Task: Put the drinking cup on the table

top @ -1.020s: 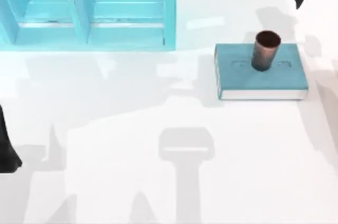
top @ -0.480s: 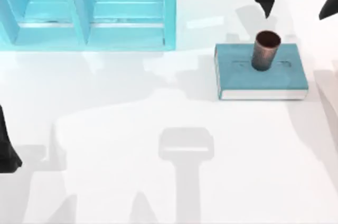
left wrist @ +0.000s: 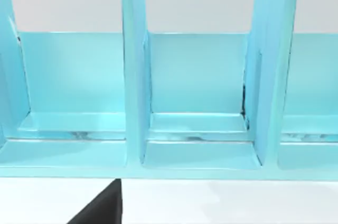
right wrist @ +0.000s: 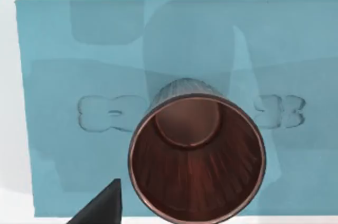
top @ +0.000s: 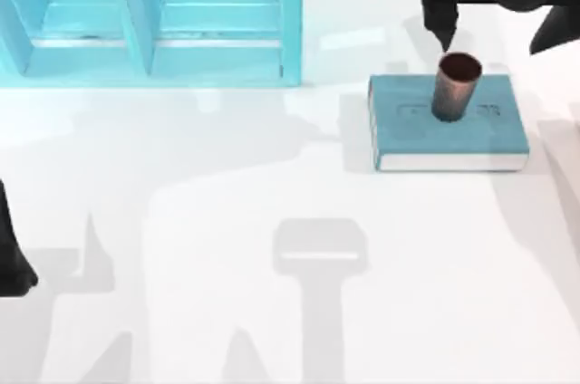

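Observation:
The drinking cup (top: 456, 85) is a reddish-brown tumbler standing upright on a teal book (top: 489, 135) at the right of the white table (top: 227, 185). My right gripper (top: 495, 33) hovers open just behind the cup, its fingers spread wide; one fingertip (top: 443, 31) is close to the cup's rim and touches nothing. The right wrist view looks down into the cup (right wrist: 196, 155), with its dark ribbed inside, over the book (right wrist: 79, 65). My left arm (top: 11, 262) stays parked at the table's left edge.
A light-blue shelf unit (top: 154, 13) with upright dividers stands at the back left, and its bays (left wrist: 198, 81) face the left wrist camera. White tabletop stretches in front of the book and across the middle.
My right gripper has come in from the back right corner, moving left toward the cup, and its second finger now shows. The cup, the book and the left arm have not moved.

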